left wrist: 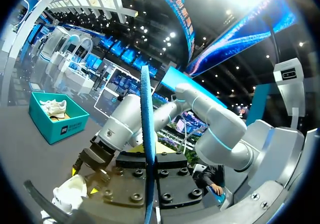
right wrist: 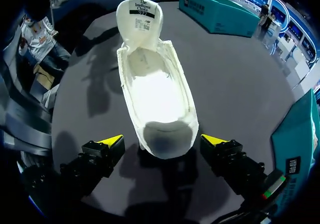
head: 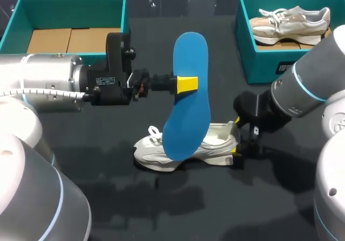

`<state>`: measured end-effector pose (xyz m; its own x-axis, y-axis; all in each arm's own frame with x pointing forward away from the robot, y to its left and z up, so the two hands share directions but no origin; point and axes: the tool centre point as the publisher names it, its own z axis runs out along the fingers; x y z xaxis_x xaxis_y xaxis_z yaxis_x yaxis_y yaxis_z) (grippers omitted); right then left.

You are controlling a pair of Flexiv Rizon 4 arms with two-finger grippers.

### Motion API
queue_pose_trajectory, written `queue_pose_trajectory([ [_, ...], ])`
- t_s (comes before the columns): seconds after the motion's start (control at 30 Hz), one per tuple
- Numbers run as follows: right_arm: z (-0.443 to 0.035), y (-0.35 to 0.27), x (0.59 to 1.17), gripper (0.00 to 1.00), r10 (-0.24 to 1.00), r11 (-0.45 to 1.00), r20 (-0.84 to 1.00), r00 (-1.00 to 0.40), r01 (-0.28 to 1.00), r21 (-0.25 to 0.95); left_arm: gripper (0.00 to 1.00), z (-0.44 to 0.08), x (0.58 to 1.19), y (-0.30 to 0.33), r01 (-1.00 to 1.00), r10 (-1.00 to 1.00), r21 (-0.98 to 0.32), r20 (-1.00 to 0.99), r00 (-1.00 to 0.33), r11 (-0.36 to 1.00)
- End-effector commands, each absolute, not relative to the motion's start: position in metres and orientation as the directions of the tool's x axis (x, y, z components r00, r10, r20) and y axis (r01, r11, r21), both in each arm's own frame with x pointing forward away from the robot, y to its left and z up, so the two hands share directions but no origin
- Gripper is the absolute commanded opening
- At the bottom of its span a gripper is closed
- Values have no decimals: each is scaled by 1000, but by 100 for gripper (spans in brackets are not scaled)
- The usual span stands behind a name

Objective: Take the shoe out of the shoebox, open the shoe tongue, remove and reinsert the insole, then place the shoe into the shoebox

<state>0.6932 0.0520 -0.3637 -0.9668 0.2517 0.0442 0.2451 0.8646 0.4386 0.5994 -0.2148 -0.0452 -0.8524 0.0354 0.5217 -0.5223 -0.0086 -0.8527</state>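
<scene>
1. One white lace-up shoe (head: 188, 146) stands on its sole near the middle of the dark table (head: 124, 198). Its long axis runs across the head view, with toe and laces toward my left and heel toward my right.
2. Its white tongue (right wrist: 140, 16) is folded up and away from the opening, so the pale inside of the shoe lies bare. A label with dark print sits on the tongue's inner face, with the words "The Intelligent Choice".
3. The right gripper (right wrist: 163, 141) sits at the heel with its fingers spread. One yellow tip is on each side of the heel with a gap at both, so it grips nothing.
4. The flat blue insole (head: 188, 90) hangs in the air over the shoe with its long axis nearly upright. In the head view its lower end overlaps the shoe's midsection.
5. The left gripper (head: 187, 83) is clamped on the insole from the side, at about mid-length. The left wrist view shows the insole edge-on between its fingers.
6. A teal shoebox (head: 245, 52) at the far right holds a second beige-and-white shoe (head: 291, 22). A small black label (head: 283, 67) on its near wall cannot be read.
7. Another teal shoebox (head: 16, 20) at the far left shows a brown cardboard floor.
</scene>
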Motion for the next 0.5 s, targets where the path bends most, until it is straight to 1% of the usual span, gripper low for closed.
queue_pose_trajectory([
  [0.03,-349,54,691,100,249,952,24,-968,249,176,0,-46,598,-216,-522,35,-853,522,-852,-12],
  [0.07,-345,55,692,100,233,963,24,-972,234,133,0,-46,598,-216,-522,35,-853,522,-852,-12],
  [0.13,-342,56,692,100,211,973,29,-977,212,90,0,-46,598,-216,-522,35,-853,522,-852,-12],
  [0.2,-342,60,693,100,200,980,31,-979,201,10,0,-46,598,-216,-522,35,-853,522,-852,-12],
  [0.33,-343,65,691,100,181,982,39,-983,179,-61,0,-46,598,-216,-522,35,-853,522,-852,-12],
  [0.5,-346,64,692,100,176,982,37,-984,173,-71,0,-46,598,-216,-522,35,-853,522,-852,-12],
])
